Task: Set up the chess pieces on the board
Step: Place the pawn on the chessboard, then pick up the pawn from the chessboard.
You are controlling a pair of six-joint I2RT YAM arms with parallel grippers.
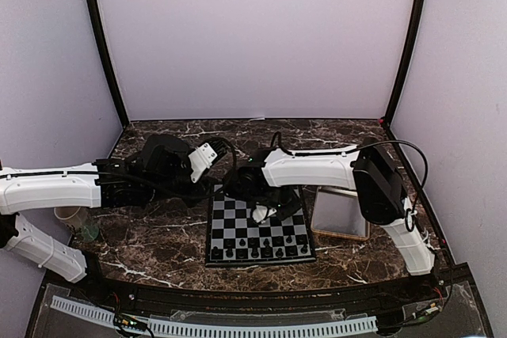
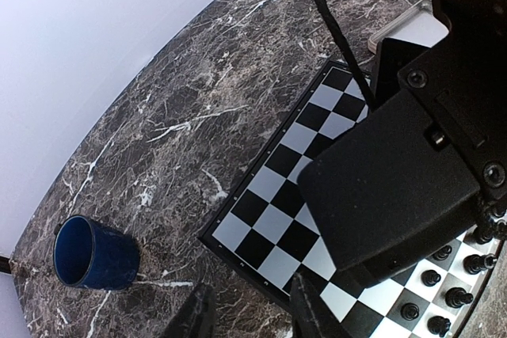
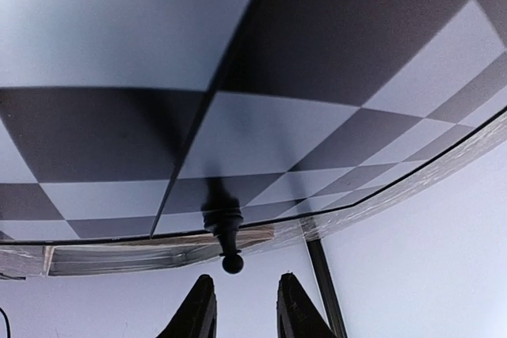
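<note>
Task is judged partly done. The chess pieces (image 1: 257, 251) are seen massed on the two near rows of the board (image 1: 226, 211), approx. a dozen or more; an exact count can't be made from the top view. In the left wrist view several are seen upright on separate squares at the near corner. The mid and far rows are shown bare where not hidden by the R arm. Left to do, as judged: any unplaced pieces to be found and set, and rows checked for gaps. Whether a second side exists can't be told.

One piece (image 3: 224, 227) is seen in the right wrist view, upright on a square by the board's edge, just beyond the fingertips and not between them. The right gripper (image 3: 245, 279) is parted narrowly, w/ nothing held, low over the board's far right part. The left gripper (image 2: 253, 298) is also parted a little, w/ nothing held, hovering over the bench (image 1: 158, 235) just off the board's left side.

Containers: a tan-rimmed tray (image 1: 342, 235) lies just beside the board on the R; no pieces are seen in it, though part is covered by the arm. A blue cup (image 2: 95, 255) stands on the bench well apart from the board; nothing is seen inside.
</note>
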